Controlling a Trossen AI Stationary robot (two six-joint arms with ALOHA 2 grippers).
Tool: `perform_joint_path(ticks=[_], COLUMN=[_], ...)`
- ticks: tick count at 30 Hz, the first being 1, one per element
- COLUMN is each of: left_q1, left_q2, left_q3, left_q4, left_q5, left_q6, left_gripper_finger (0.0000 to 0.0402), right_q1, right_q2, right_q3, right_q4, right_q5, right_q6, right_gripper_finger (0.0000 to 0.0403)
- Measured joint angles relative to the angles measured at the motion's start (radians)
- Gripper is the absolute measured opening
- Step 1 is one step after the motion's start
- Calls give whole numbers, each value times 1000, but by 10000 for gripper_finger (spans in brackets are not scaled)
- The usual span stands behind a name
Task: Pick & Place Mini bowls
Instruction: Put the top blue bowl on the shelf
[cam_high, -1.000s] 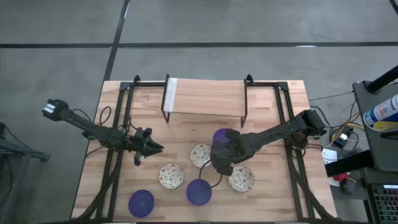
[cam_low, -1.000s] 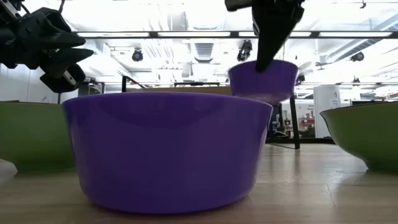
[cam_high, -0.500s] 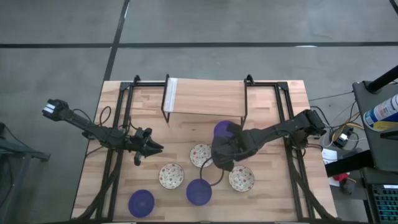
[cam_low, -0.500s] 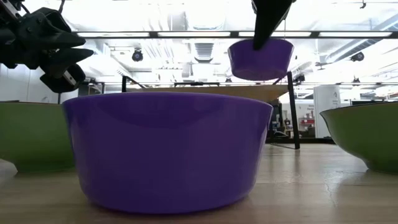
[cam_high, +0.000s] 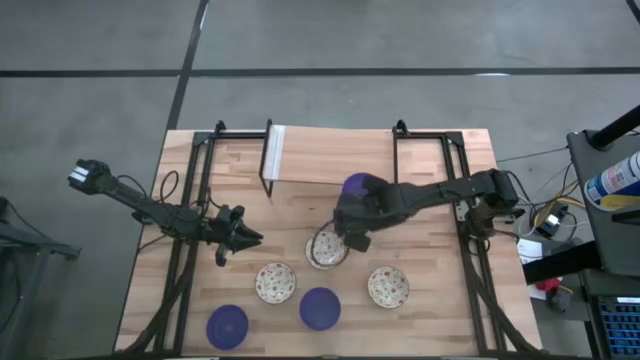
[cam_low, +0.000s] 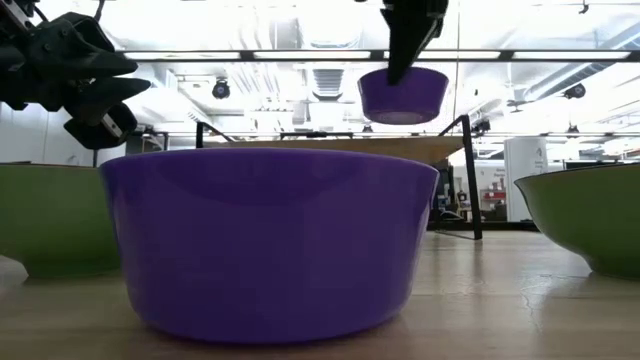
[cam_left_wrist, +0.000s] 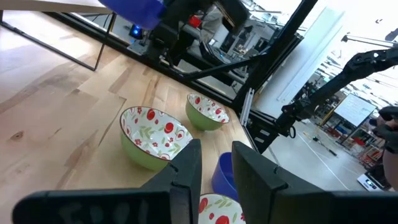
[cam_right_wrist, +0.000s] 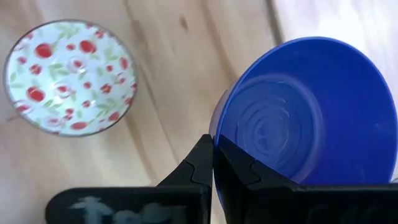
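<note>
Right gripper (cam_right_wrist: 213, 163) clamped on blue bowl (cam_right_wrist: 305, 112) rim, held aloft, left gripper (cam_high: 243, 238) fingers slightly apart

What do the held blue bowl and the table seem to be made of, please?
Blue bowl: probably glossy plastic; smooth sheen with faint concentric rings inside. The right gripper pinches its rim. Table: light wood, butcher-block look; visible grain and joined planks.

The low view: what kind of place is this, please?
Probably a robotics lab or open workshop hall: ceiling strip lights run overhead, equipment stands behind the wooden table, and a cable-strewn cart sits beside it in the high view.
</note>
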Motion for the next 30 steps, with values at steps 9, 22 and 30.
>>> perform_joint_path(ticks=[9, 22, 30], left_q1=[-1, 0, 0], left_q2=[0, 0, 0], left_q3=[0, 0, 0], left_q4=[0, 0, 0], left_q5=[0, 0, 0], left_q6=[-5, -19, -26], left_gripper_finger=[83, 83, 83], right_q1=[-131, -328, -394], right_q2=[-1, -1, -1], right_q3=[58, 51, 7], right_q4=[0, 2, 18], right_q5=[-45, -105, -109], right_q6=[-68, -77, -77], right_gripper_finger=[8, 8, 8])
